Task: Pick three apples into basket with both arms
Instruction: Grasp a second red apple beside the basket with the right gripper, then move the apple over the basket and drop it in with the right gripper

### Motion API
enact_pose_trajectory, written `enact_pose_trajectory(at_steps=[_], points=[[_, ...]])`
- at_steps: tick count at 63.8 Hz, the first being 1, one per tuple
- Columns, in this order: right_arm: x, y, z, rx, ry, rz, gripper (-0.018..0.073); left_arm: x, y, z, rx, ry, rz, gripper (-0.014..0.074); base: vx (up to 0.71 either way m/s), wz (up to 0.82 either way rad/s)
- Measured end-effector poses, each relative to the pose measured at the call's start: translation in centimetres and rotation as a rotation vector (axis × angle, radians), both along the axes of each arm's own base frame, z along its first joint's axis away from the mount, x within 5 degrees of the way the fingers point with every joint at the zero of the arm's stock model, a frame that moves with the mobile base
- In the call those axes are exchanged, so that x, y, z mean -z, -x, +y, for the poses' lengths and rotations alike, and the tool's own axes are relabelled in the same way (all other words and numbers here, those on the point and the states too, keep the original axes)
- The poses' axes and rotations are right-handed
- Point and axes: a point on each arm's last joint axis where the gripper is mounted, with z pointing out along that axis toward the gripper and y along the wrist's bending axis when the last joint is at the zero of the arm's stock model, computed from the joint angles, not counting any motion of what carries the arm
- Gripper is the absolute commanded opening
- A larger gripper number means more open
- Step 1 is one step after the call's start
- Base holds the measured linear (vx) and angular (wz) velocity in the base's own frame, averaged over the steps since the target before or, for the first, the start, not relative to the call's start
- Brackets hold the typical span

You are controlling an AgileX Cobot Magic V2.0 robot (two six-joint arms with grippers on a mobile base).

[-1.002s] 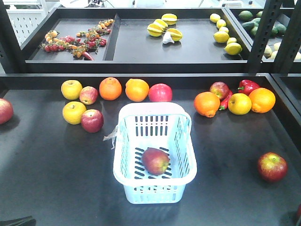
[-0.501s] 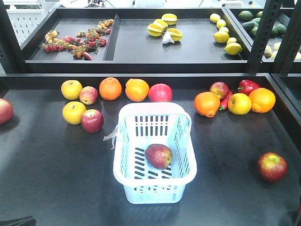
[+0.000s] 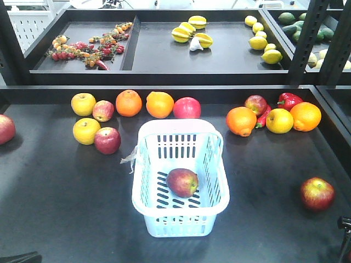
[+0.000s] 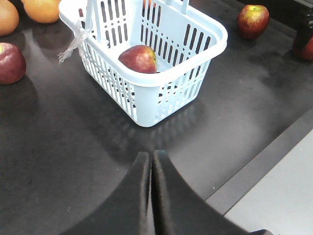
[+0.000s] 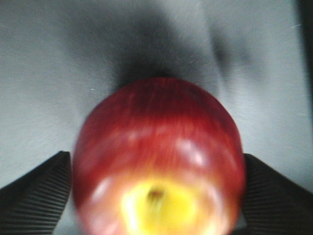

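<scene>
**Left fingers clenched on nothing; right fingers astride an apple**

The left fingers (image 4: 144,169) are pressed flat together. There is no gap between them and nothing in them. They hang above the bare tabletop (image 4: 58,147), well to the left of the basket.

The right fingers (image 5: 39,198) stand wide apart with the second apple (image 5: 159,156) between them. Its sides reach both ribbed pads, but that view is blurred, so I cannot tell whether they clamp it or only flank it. The apple's yellow stem hollow faces the camera, and its shadow falls on the tabletop behind it.

The basket (image 3: 143,189) stands upright in the middle of the tabletop, with a scrap of clear plastic (image 3: 129,159) hanging off its left rim. The first apple (image 3: 182,182) lies inside, near the middle of the slotted floor. The third apple (image 3: 317,194) rests on the tabletop well to the basket's right, with nothing touching it.

The front view catches only a sliver of the right arm (image 3: 345,223) at the lower right edge; its fingers and most of the second apple fall outside the frame. A dark tip of the left arm (image 3: 19,257) shows at the bottom left. In the left wrist view a red fruit (image 4: 305,49) at the right edge is cut off by the frame and sits beneath a black part. Too little of it shows to say more. Another apple at the far left (image 3: 4,129) is also cut by the frame.
</scene>
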Motion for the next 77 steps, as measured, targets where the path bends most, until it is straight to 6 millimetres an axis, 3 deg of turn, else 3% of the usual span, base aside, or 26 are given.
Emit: enact_pose_trajectory(at_steps=[19,32,44,57,69,77], points=[[-0.5,0.0,0.1,0.016,-0.003,-0.005,0.0176,0.0,0.0,0.0,0.000,0.000,0.000,-0.0008,0.00,0.00],[-3.9,0.0,0.3,0.033,0.016,-0.088,-0.0005,0.0,0.0,0.0,0.000,0.000,0.000,-0.0008,0.00,0.00],[-9.0,0.3,1.5,0.044,-0.020,-0.258,-0.0009,0.0,0.0,0.0,0.000,0.000,0.000,-0.0008,0.00,0.00],[-14.9,1.2,4.8,-0.049,-0.208,-0.509,-0.0007,0.0,0.0,0.0,0.000,0.000,0.000,-0.0008,0.00,0.00],[-19.2,1.7,10.2,-0.233,-0.440,-0.712,-0.0005,0.0,0.0,0.0,0.000,0.000,0.000,-0.0006,0.00,0.00],[-20.2,1.7,13.9,-0.363,-0.538,-0.741,-0.0005,0.0,0.0,0.0,0.000,0.000,0.000,-0.0006,0.00,0.00]])
